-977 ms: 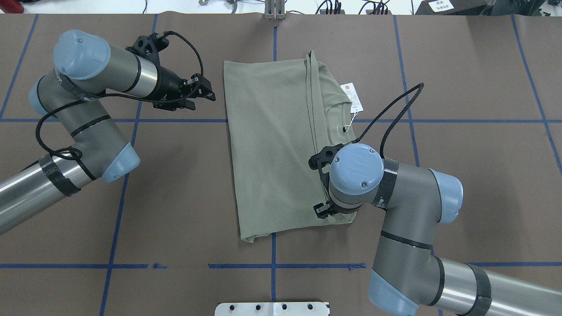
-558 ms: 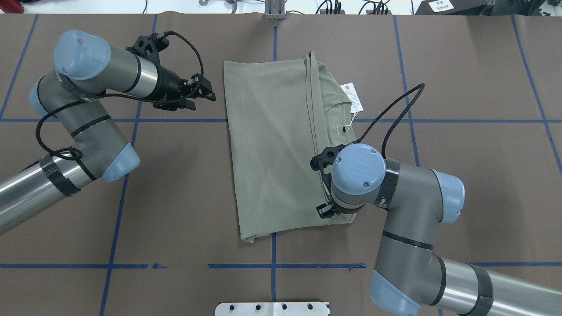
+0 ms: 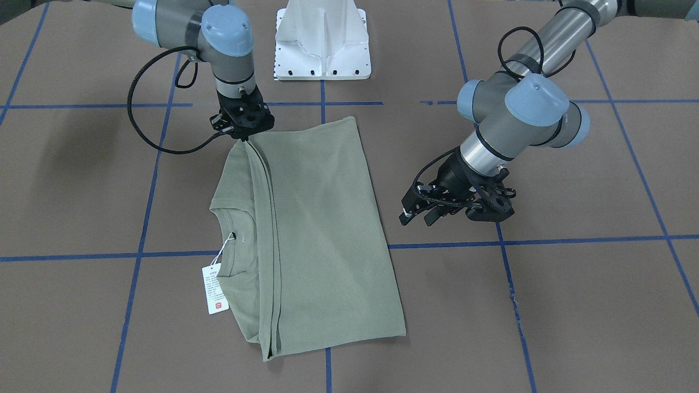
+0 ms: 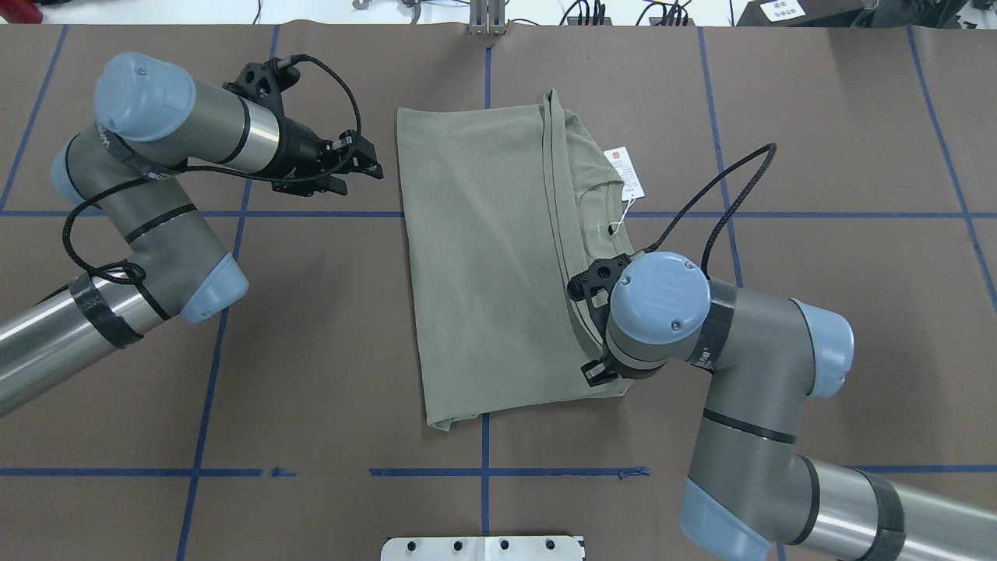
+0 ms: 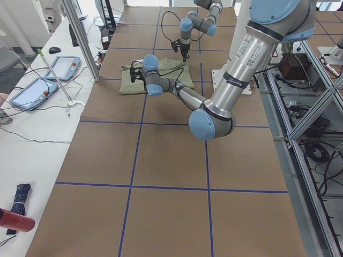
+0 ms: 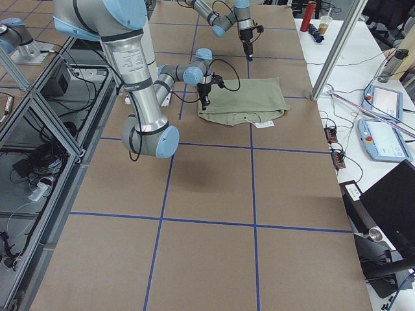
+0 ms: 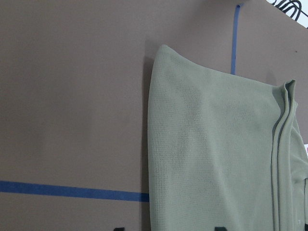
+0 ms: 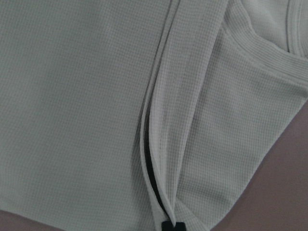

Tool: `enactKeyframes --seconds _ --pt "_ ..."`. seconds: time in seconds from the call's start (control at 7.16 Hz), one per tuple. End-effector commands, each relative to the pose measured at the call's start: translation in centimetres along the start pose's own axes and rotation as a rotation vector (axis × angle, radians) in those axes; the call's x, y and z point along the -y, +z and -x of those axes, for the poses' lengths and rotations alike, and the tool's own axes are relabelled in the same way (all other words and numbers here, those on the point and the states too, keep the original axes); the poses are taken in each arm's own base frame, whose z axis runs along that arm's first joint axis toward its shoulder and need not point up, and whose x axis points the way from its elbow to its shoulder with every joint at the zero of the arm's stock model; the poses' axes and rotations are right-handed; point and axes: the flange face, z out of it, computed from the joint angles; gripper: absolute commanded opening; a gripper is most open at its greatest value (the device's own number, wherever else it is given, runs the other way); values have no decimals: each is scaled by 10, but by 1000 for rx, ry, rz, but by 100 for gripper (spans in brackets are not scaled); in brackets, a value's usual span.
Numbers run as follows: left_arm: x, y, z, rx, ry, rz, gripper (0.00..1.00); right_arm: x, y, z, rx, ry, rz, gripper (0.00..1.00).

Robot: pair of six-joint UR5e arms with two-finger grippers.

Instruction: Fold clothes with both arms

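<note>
While the shirt (image 3: 322, 229) lies folded flat on the tabletop (image 3: 546, 305), my right fingers (image 3: 244, 136) pinch its doubled edge at one end.
My left fingers (image 3: 431, 217) hang spread beside it, apart.

The folded olive shirt (image 4: 483, 257) lies on the table (image 4: 818, 117), left pincer (image 4: 363, 176) just beside its edge.

One olive-green shirt (image 4: 483, 257) is counted on the single bench (image 4: 818, 140), and one white hang tag (image 4: 625, 171) is tied to it. Two arms are seen, the left arm (image 4: 156, 226) and the right arm (image 4: 748, 366). Two hands are counted, the left hand (image 3: 419, 217) and the right hand (image 3: 243, 137). One white pedestal (image 3: 322, 41) is seen.
</note>
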Motion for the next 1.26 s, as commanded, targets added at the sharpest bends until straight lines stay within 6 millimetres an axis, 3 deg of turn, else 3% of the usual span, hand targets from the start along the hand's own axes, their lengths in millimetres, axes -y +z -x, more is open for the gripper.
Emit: enactKeyframes --seconds 0.0,0.28,0.42,0.7,0.84,0.98,1.12 --pt "0 -1 -2 -4 1 -1 70 -26 13 -21 -26 37 33 0" --pt "-1 -1 -2 -4 -7 1 69 -40 27 -4 -32 141 60 0" --pt "-1 -1 -2 -4 -7 1 69 -39 28 -5 -33 145 61 6" --pt "-1 -1 -1 -3 -7 1 69 -31 19 -8 -24 156 43 67" --pt "0 -1 -1 -1 -7 0 69 -24 12 -15 -20 229 25 71" --pt "-1 0 -1 -1 -7 1 70 -20 8 -16 -21 408 2 82" --pt "-1 0 -1 -1 -8 1 69 -16 4 -17 -20 547 -13 78"
